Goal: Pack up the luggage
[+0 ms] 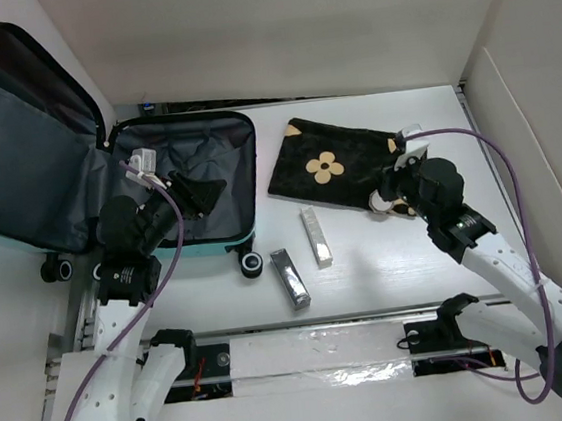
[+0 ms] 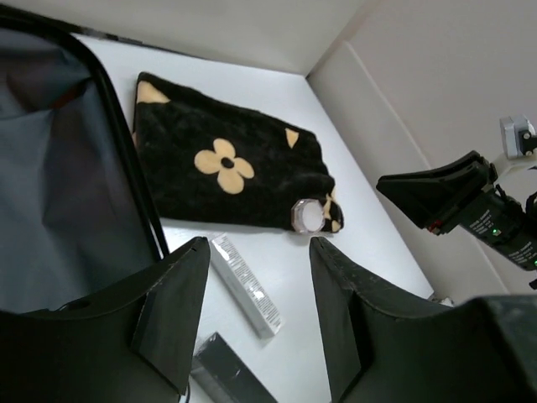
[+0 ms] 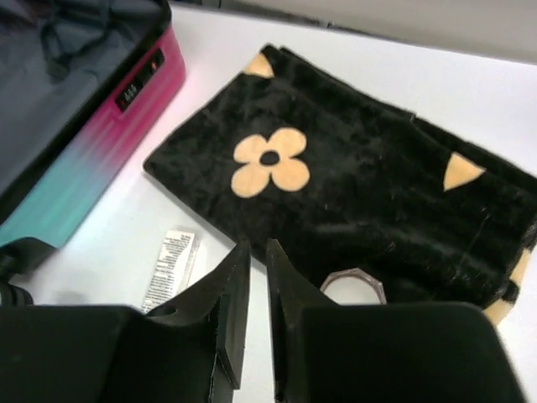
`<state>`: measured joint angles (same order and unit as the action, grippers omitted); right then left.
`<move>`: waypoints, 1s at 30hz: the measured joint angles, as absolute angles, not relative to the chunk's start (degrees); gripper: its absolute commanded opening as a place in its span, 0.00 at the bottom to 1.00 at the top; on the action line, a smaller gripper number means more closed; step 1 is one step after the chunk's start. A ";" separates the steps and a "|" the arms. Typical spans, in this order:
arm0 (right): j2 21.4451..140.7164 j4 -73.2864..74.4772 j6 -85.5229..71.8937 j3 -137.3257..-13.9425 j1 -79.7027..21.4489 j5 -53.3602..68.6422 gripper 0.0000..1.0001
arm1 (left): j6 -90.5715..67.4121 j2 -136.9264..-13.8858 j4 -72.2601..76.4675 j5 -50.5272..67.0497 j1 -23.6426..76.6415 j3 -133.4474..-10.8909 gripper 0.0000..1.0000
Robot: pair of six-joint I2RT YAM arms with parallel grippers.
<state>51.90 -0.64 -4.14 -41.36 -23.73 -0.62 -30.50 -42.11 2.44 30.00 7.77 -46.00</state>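
Note:
The luggage lies open at the left, its pink-to-teal lid raised and its dark grey lining showing. My left gripper hovers over the open tray, open and empty; in its wrist view the lining lies to the left. My right gripper is at the near right corner of the black flower pouch. Its jaws are shut on nothing, well above the table and a small round jar. The luggage shell also shows in the right wrist view.
A white box and a dark box lie on the table between the luggage and the pouch. The jar rests at the pouch's edge. White walls stand at the back and right. A taped rail runs along the near edge.

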 measured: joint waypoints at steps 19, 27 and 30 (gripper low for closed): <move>64.29 6.02 -9.21 -38.22 -18.33 -16.16 1.00 | -23.57 -40.38 -3.16 25.74 7.90 -44.60 0.26; 77.08 5.91 -8.86 -43.40 -18.33 -13.98 1.00 | -23.00 -38.94 -4.25 24.82 7.92 -44.60 0.39; 79.40 5.63 -8.91 -43.86 -18.35 -13.69 1.00 | -22.94 -38.92 -4.32 24.62 8.40 -44.60 0.40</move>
